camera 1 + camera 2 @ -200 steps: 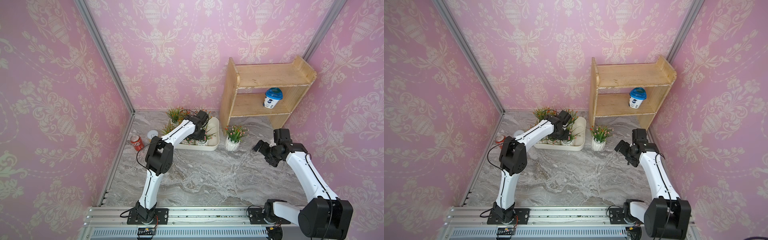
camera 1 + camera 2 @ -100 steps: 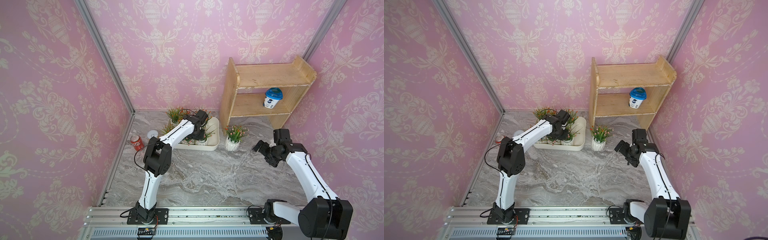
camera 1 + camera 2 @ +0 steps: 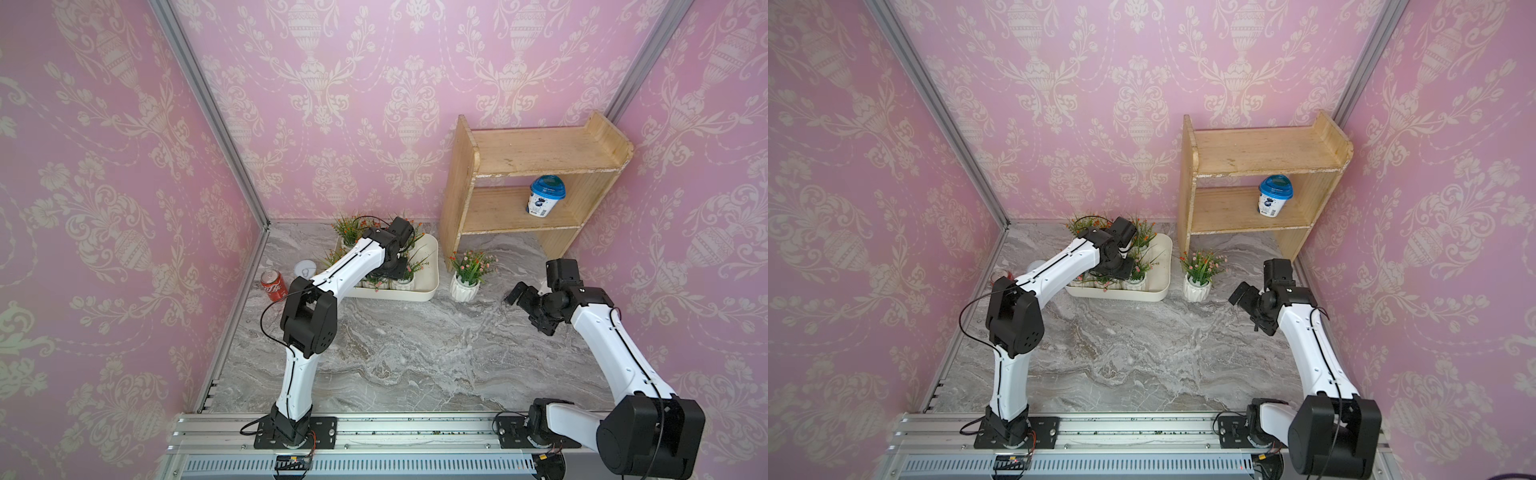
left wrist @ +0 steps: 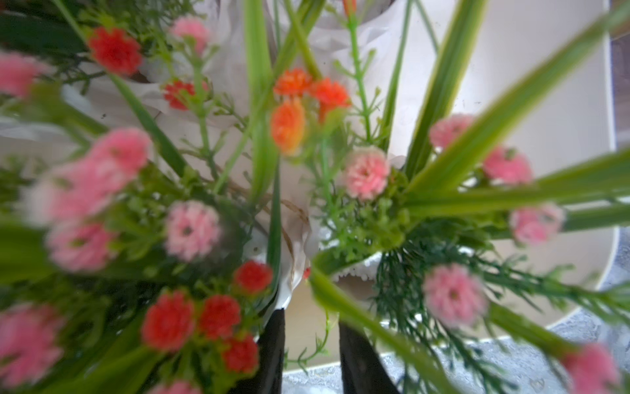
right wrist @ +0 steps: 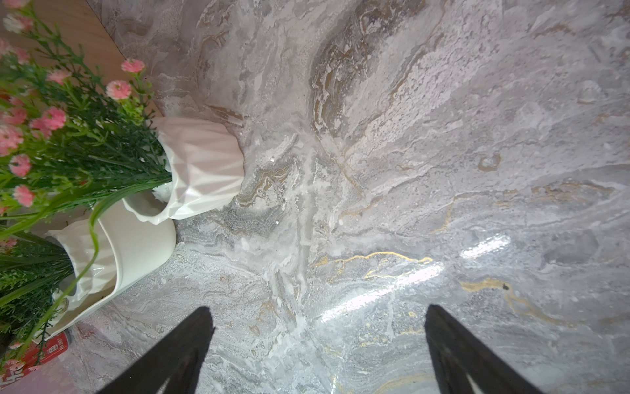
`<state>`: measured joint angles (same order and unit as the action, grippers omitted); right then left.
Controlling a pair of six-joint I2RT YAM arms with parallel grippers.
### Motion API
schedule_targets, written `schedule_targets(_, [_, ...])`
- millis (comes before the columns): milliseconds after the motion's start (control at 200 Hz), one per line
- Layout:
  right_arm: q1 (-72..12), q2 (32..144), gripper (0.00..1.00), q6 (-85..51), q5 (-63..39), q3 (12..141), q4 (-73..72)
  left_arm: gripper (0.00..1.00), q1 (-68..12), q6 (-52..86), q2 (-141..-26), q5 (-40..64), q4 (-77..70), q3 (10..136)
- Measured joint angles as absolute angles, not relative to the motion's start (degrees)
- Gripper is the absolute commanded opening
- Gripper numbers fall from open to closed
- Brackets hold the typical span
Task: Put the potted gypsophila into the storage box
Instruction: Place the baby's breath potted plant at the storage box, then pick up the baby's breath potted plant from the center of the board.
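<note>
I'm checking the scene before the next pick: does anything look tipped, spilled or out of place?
Nothing looks spilled or damaged. One pink-flowered plant in a white ribbed pot stands upright on the grey marble table, outside the cream-white plastic storage box and beside the wooden shelf unit. The red soda can near the wall seems upright too.

In both top views the left arm (image 3: 349, 266) covers much of the storage box (image 3: 415, 296), hiding most of the pots (image 3: 402, 285) inside. In a top view the red can (image 3: 1001, 275) is almost wholly behind that arm. In the left wrist view the nearest pink flowers (image 4: 68, 191) are blurred, and the left gripper (image 4: 308, 319) is cut off by the edge. The label on the shelf cup (image 3: 544, 203) is too small to read.
</note>
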<state>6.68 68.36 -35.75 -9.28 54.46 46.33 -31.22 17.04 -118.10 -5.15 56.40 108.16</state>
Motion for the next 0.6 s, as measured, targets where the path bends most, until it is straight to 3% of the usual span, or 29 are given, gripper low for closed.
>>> schedule_targets(210, [6.68,69.1,1.0,-35.75,-9.3,54.46,46.35,0.46,-31.14,17.37,-112.33,-6.11,57.56,108.12])
schedule_targets(465, [6.68,72.64,1.0,-34.02,-10.98,54.46,45.98,0.86,-30.37,18.79,-104.36,-6.87,56.51,102.69])
schedule_targets(600, [6.68,74.15,1.0,-34.15,-12.53,54.46,44.18,0.96,-29.58,19.79,-101.49,-6.85,56.1,99.77])
